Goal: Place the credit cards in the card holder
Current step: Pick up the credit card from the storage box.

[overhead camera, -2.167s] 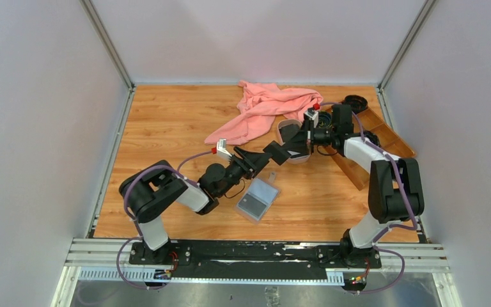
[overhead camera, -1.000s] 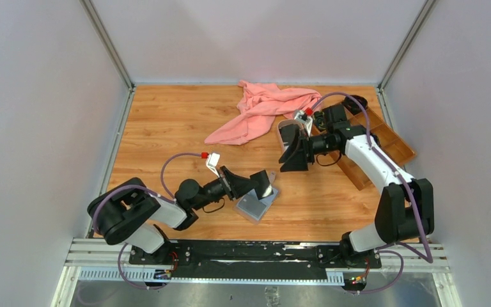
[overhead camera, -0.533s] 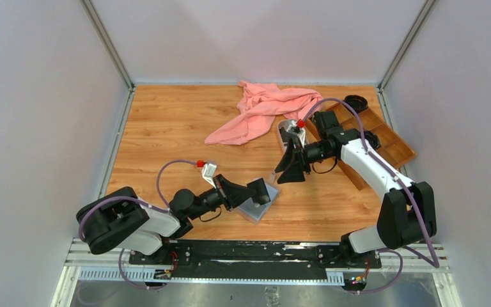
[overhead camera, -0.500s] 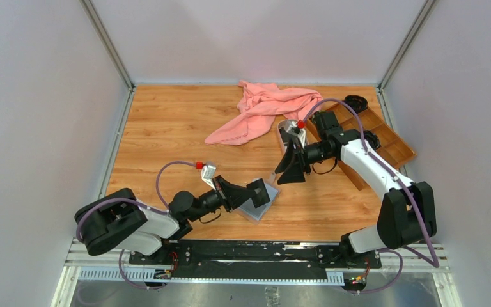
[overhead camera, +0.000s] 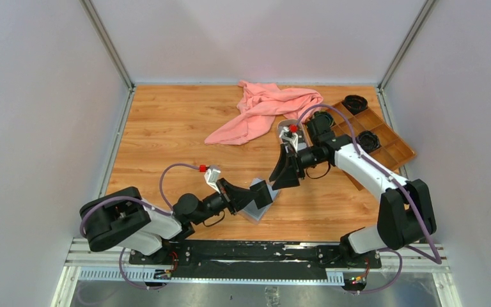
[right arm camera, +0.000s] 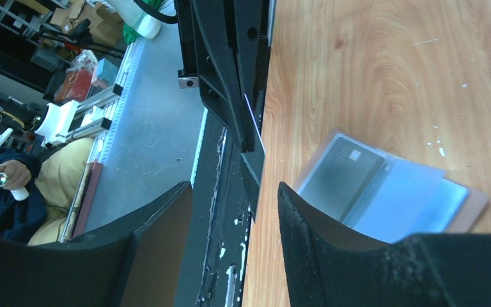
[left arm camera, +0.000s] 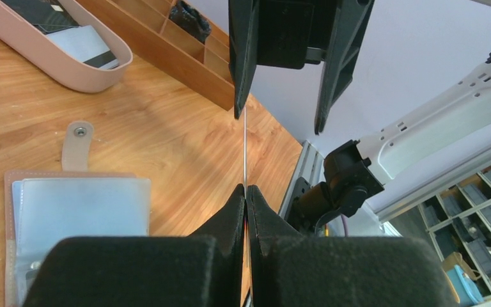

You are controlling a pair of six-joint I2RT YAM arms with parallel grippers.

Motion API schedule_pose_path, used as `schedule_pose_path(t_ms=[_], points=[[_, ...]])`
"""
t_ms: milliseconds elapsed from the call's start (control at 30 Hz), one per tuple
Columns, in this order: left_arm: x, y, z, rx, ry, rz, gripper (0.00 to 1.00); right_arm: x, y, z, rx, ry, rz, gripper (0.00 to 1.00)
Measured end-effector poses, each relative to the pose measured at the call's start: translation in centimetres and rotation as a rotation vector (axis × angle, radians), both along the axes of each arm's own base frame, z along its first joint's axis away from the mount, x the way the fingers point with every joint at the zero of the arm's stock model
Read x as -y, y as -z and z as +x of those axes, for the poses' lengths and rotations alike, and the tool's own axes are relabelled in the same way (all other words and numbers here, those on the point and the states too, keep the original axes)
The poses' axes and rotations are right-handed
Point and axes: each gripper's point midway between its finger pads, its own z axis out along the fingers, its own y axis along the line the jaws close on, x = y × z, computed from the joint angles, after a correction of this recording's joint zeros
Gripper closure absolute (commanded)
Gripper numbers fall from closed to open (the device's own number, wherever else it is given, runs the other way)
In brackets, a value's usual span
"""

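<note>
Low over the middle of the table, the left arm lies stretched out nearly flat, its left gripper clamped tight on a thin credit card that the left wrist view shows edge-on. The right arm reaches in from the right, and the right gripper meets the left one tip to tip. Its jaws stand apart, one finger at the card's free end and the other clear of it; whether that finger touches the card I cannot tell.

Just beside the left gripper, the squarish pinkish-tan leather-look card holder lies opened flat on the table, snap tab out, clear grey-blue sleeves up. A dark card sits in one sleeve. The oval pink-rimmed tray holds more cards, one dark, one pale with a dark band. A brown wooden compartment tray at the right edge carries black round items.

A crumpled pink cloth lies at the back of the wood-grain table, enclosed by pale walls.
</note>
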Motion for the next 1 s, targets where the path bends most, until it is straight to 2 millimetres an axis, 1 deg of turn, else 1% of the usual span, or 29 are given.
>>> schedule_pose_path(t_ms=[100, 200, 300, 433, 500, 533, 600, 633, 700, 733, 767, 800, 833, 900, 967, 1000], points=[[0.5, 0.0, 0.1, -0.002, 0.004, 0.002, 1.00, -0.7, 0.2, -0.7, -0.024, -0.025, -0.005, 0.46], [0.9, -0.1, 0.1, -0.002, 0.006, 0.000, 1.00, -1.5, 0.5, -0.9, -0.044, -0.041, -0.020, 0.51], [0.9, -0.2, 0.2, 0.000, 0.005, -0.003, 1.00, -1.7, 0.9, -0.7, -0.070, -0.038, -0.033, 0.59], [0.9, -0.2, 0.2, -0.001, 0.005, -0.003, 1.00, -1.9, 0.8, -0.6, -0.084, -0.036, -0.033, 0.77], [0.9, -0.2, 0.2, -0.001, 0.006, -0.003, 1.00, -2.0, 0.7, -0.6, -0.086, -0.037, -0.029, 0.90], [1.0, -0.2, 0.1, -0.001, 0.007, -0.004, 1.00, -2.1, 0.7, -0.6, -0.087, -0.037, -0.027, 0.94], [1.0, -0.4, 0.0, 0.003, 0.012, -0.011, 1.00, -2.2, 0.6, -0.5, -0.084, -0.040, -0.023, 1.00], [1.1, -0.5, -0.1, 0.005, 0.014, -0.014, 0.95, -2.2, 0.6, -0.5, -0.086, -0.040, -0.022, 1.00], [1.0, -0.5, 0.0, 0.002, 0.009, -0.016, 0.73, -2.3, 0.7, -0.4, -0.088, -0.038, -0.024, 1.00], [0.9, -0.5, 0.1, 0.001, 0.001, -0.015, 0.65, -2.3, 0.7, -0.3, -0.087, -0.036, -0.026, 1.00], [0.7, -0.4, 0.3, -0.006, -0.013, -0.015, 0.58, -2.3, 0.8, -0.3, -0.084, -0.033, -0.031, 1.00], [0.4, -0.2, 0.5, -0.010, -0.031, -0.013, 0.55, -2.3, 0.9, -0.2, -0.081, -0.027, -0.038, 1.00], [-0.1, -0.1, 0.6, -0.021, -0.052, -0.017, 0.53, -2.3, 1.1, 0.0, -0.076, -0.019, -0.047, 1.00], [-1.5, 0.3, 0.8, -0.051, -0.098, -0.019, 0.54, -2.1, 1.7, 0.5, -0.063, 0.010, -0.075, 1.00], [-2.4, 0.7, 0.9, -0.083, -0.133, -0.012, 0.58, -2.0, 2.2, 1.1, -0.055, 0.037, -0.100, 1.00], [-2.7, 0.8, 1.1, -0.101, -0.147, -0.004, 0.62, -1.9, 2.5, 1.4, -0.055, 0.047, -0.110, 1.00]])
